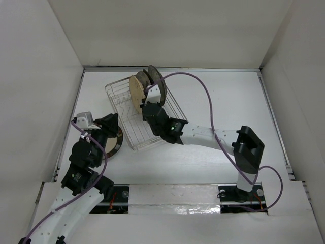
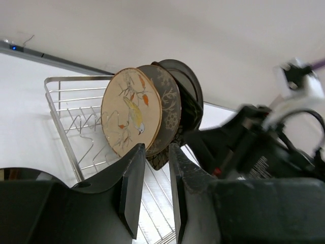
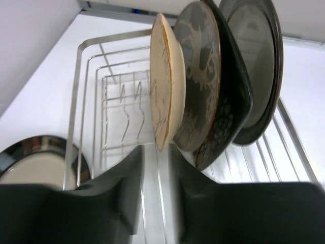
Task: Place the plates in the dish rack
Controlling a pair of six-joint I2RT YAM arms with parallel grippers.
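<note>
While four plates (image 3: 203, 81) stand on edge at the far end of the dish rack (image 1: 127, 111), the dark-rimmed tan-centred plate (image 1: 118, 144) lies flat on the table just outside the rack's left wall, partly under the left arm. The left gripper (image 2: 156, 152) hangs over it, jaws narrowly parted and empty. The right gripper (image 3: 156, 155), likewise slightly parted and holding nothing, sits beside the standing plates. The left arm is nearer, and the free prongs (image 3: 127, 104) lie on the tan plate's near side
</note>
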